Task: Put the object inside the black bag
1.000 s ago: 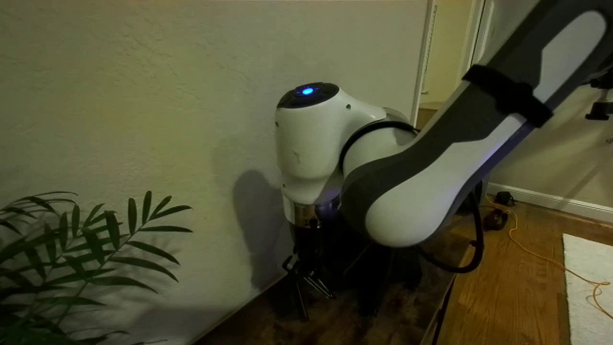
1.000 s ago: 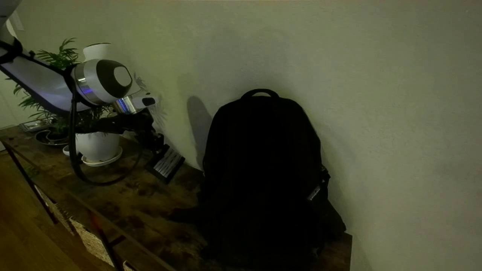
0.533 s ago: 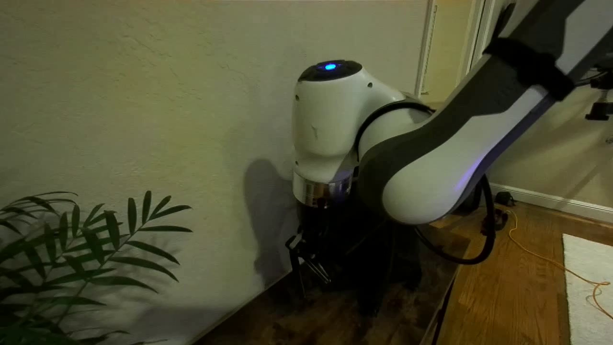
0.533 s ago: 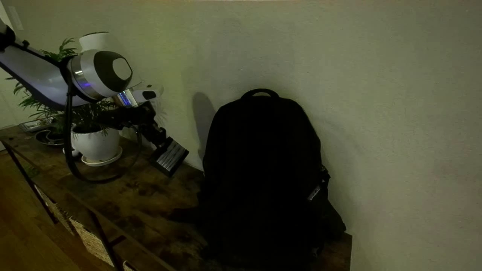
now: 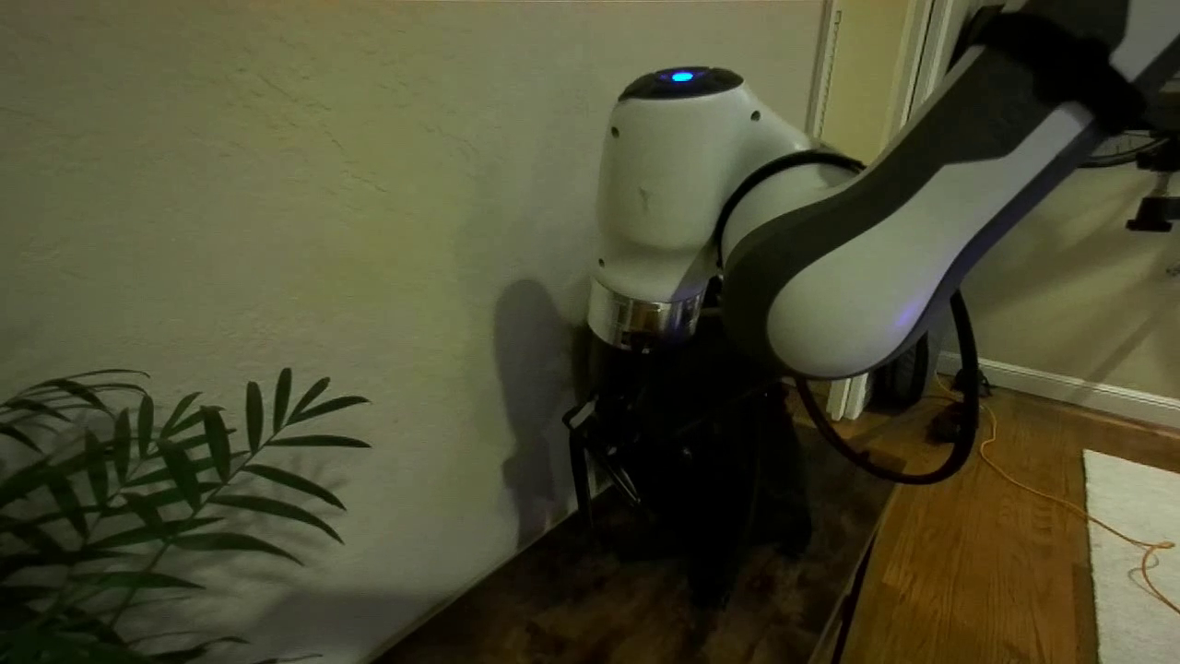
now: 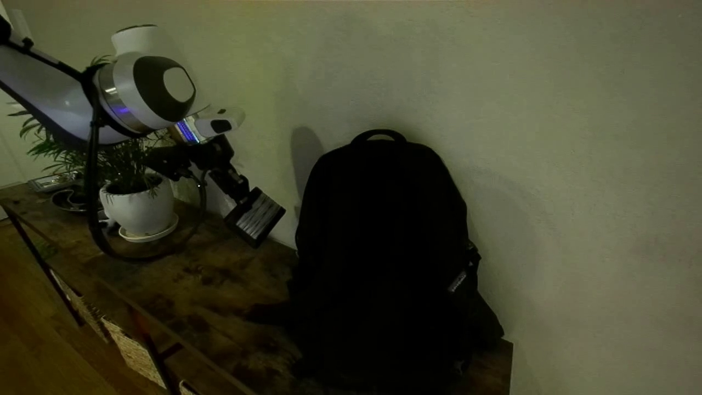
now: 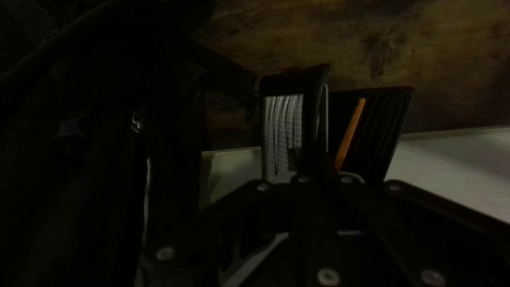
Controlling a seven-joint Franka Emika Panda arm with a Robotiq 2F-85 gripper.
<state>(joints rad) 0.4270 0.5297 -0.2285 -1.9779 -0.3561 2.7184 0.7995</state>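
Observation:
The object (image 6: 255, 217), a flat dark piece with a pale lined band, hangs tilted in the air above the table. My gripper (image 6: 244, 193) is shut on its upper end. Close up in the wrist view, the object (image 7: 283, 131) spreads into two dark leaves, the right one with an orange strip (image 7: 350, 133); the dark gripper (image 7: 312, 161) pinches it between them. The black bag (image 6: 384, 258) stands upright against the wall, to the right of the gripper and apart from it. In the wrist view the bag (image 7: 99, 167) fills the left side; its opening is too dark to make out.
A white plant pot (image 6: 140, 211) on a saucer stands behind and left of the gripper on the wooden table (image 6: 214, 302). The wall (image 6: 576, 164) runs close along the back. Leaves (image 5: 184, 498) reach in near the wall.
The arm has risen in both exterior views, carrying the object up with it and slightly toward the bag. The bag has stayed in place, and the grip looks the same.

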